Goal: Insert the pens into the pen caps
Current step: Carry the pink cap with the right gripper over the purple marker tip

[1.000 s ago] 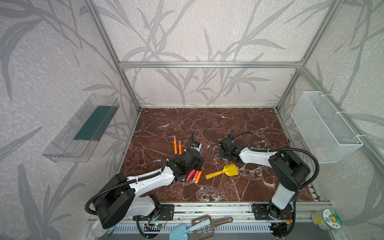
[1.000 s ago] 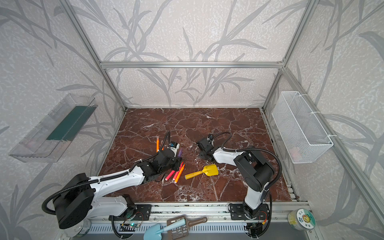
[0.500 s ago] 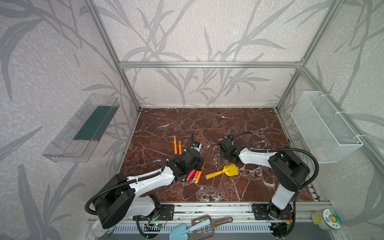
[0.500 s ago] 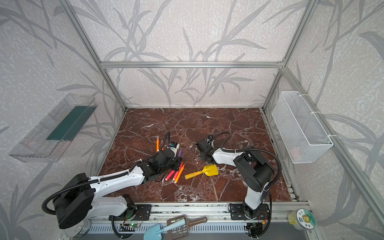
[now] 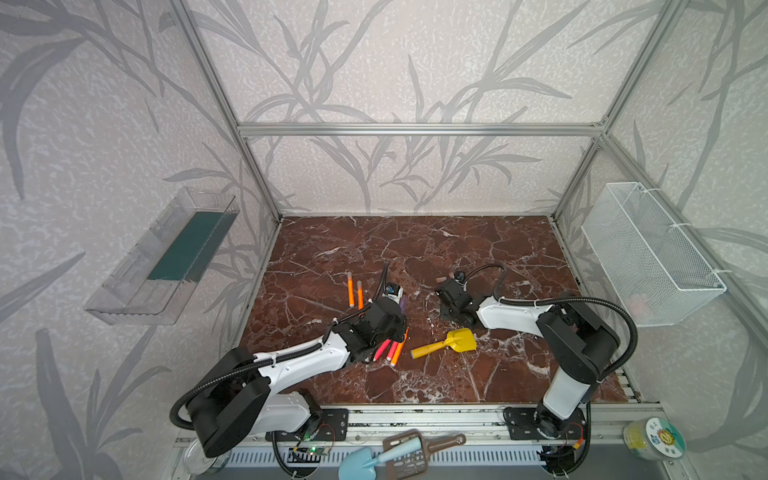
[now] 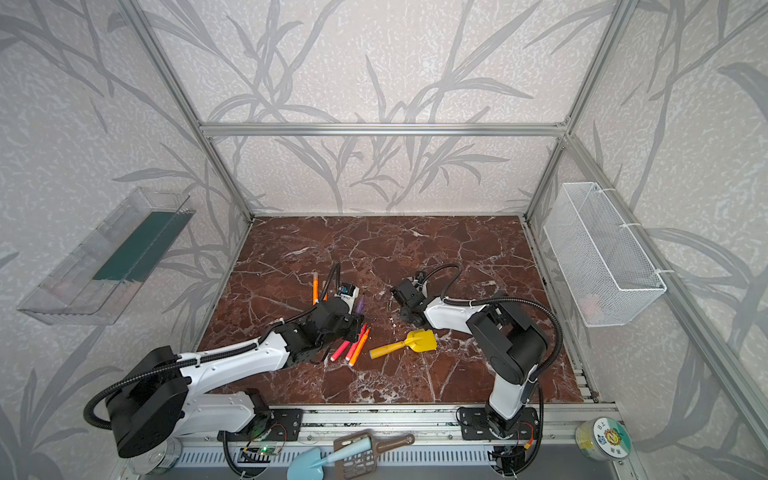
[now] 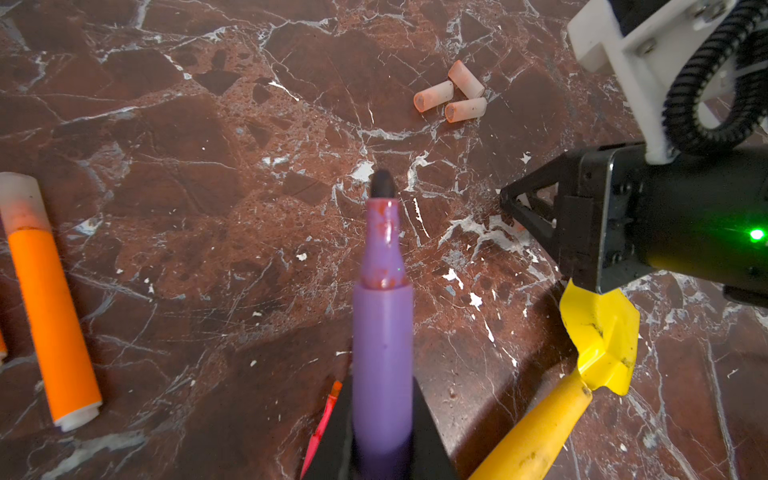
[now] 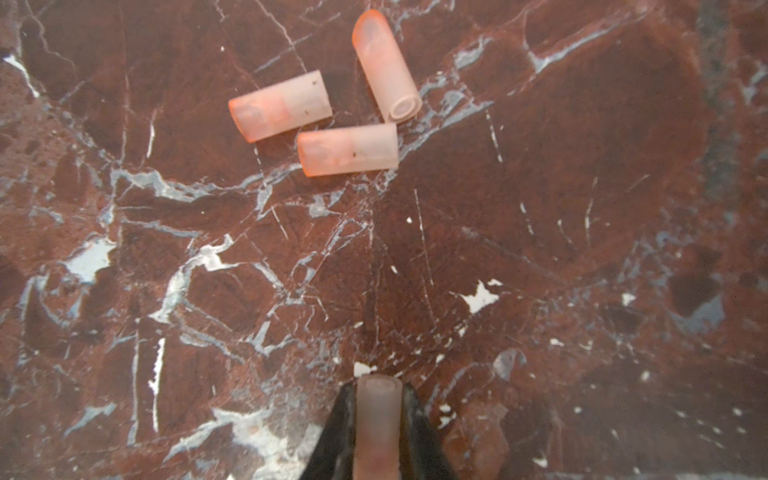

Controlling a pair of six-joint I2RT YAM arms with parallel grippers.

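My left gripper (image 7: 382, 401) is shut on a purple pen (image 7: 382, 328), whose bare dark tip points away over the marble floor. In both top views this pen (image 5: 401, 302) (image 6: 360, 304) sticks out past the left gripper (image 5: 397, 318). The right gripper (image 8: 379, 399) is shut on one pale pink pen cap (image 8: 379, 419), open end forward. Three loose pen caps (image 8: 280, 106) (image 8: 348, 150) (image 8: 386, 66) lie together just beyond it. Two orange pens (image 5: 351, 289) (image 5: 360, 293) lie left of the left gripper; both have caps on. Pinkish-red and orange pens (image 5: 388, 351) lie by the left arm.
A yellow toy shovel (image 5: 449, 344) lies between the two arms, close under the right gripper (image 5: 444, 291). A clear tray (image 5: 166, 257) hangs on the left wall and a white wire basket (image 5: 648, 253) on the right wall.
The right gripper's jaws have closed on a pen cap. The left arm holds the purple pen as before and has not moved.
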